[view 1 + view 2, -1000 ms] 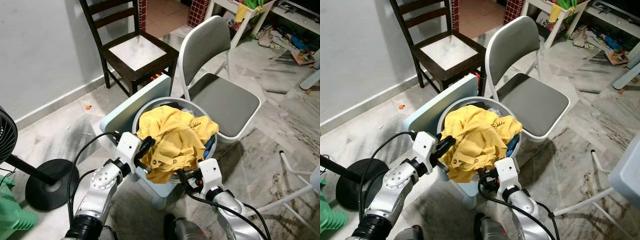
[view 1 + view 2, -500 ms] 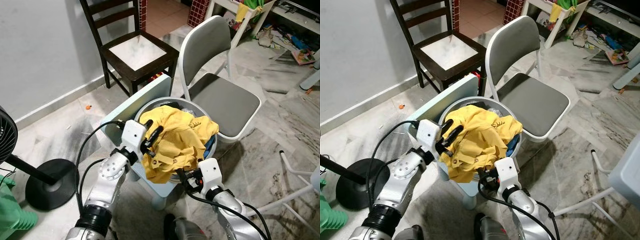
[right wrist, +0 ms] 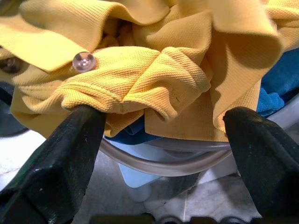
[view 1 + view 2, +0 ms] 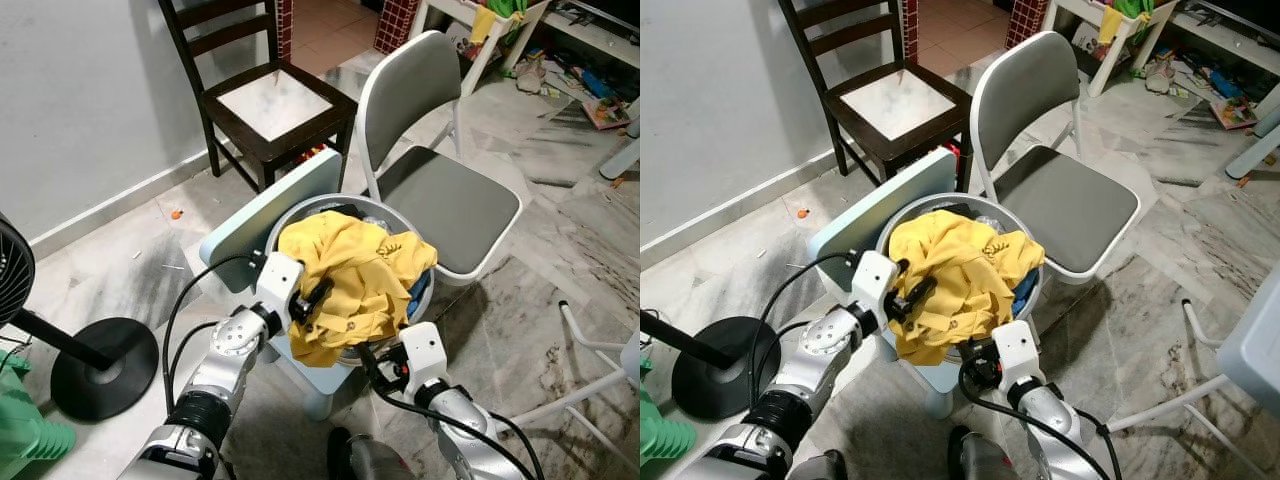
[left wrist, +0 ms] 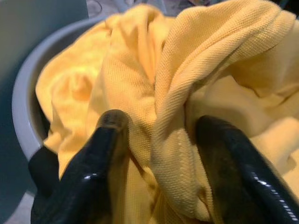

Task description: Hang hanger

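Here, our left gripper (image 5: pixel 156 135) is pushed into a yellow polo shirt (image 4: pixel 350 285) heaped over a grey laundry basket (image 4: pixel 290 212), which sits on a pale blue stool (image 4: pixel 262 205) in front of a grey folding chair (image 4: pixel 440 190) and a dark wooden chair (image 4: pixel 265 100). Its two black fingers (image 5: pixel 110 135) stand apart, with a thick fold of the knit cloth between them but not yet pinched. Our right gripper (image 3: pixel 163 126) waits just below the basket's near rim, its fingers spread wide on either side of the shirt's drooping hem, where a clear button (image 3: pixel 84 61) shows; blue fabric (image 3: pixel 280 88) lies underneath.

We can make out no hanger in any of the views, so the task's own item cannot be placed; the step in hand, we judge, is lifting the shirt clear of the basket.

To do it well, we should close the left fingers on the single fold already between them, rather than on several layers, and draw upward slowly so the blue garment is not dragged along. The right gripper would best take the hem near the button placket, spreading the cloth. The risk, as we see it, is a shallow pinch slipping off the ribbed knit.
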